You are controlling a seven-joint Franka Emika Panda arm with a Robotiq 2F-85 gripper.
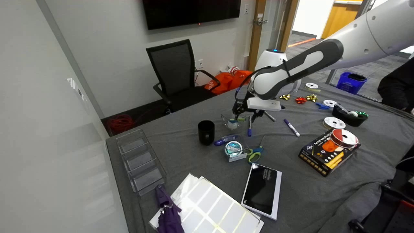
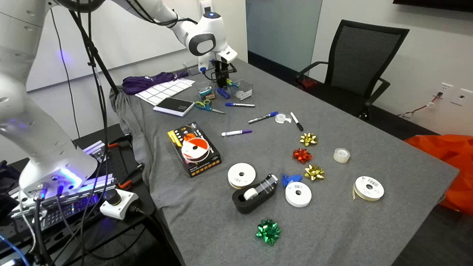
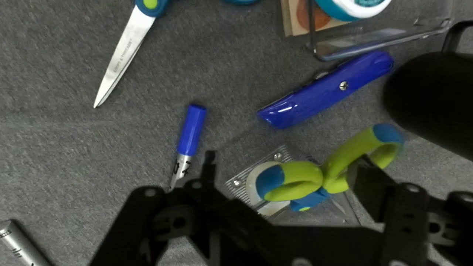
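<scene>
Gripper [image 3: 287, 159] with jaws apart, green-blue handles [image 3: 334, 179] between, scissors [image 3: 123, 55] nearby marked "LOOPS & THREADS"

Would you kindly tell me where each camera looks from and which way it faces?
An exterior view: high by the white sheets, looking across the table toward the wall screen; arm upper right.
An exterior view: high by the green bow, facing the gripper at the far end; robot base at left.
Wrist view: on the wrist, facing down at green scissors handles; open gripper fingers at the bottom.
Both exterior views share the chair and box.
</scene>
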